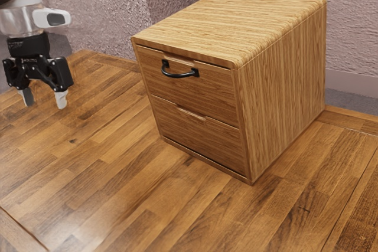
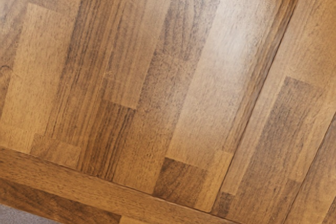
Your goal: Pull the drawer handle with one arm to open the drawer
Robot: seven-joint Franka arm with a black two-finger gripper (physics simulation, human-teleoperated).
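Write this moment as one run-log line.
gripper: open, over table, at the exterior view's left of cabinet | top drawer: shut | handle: untouched | stage: pre-reach

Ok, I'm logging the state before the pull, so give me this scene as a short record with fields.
tool: open, empty, above the table, off to the exterior view's left of the cabinet
upper drawer: looks shut
black handle: on the upper drawer, untouched
lower drawer: looks shut
wrist view: faces table planks
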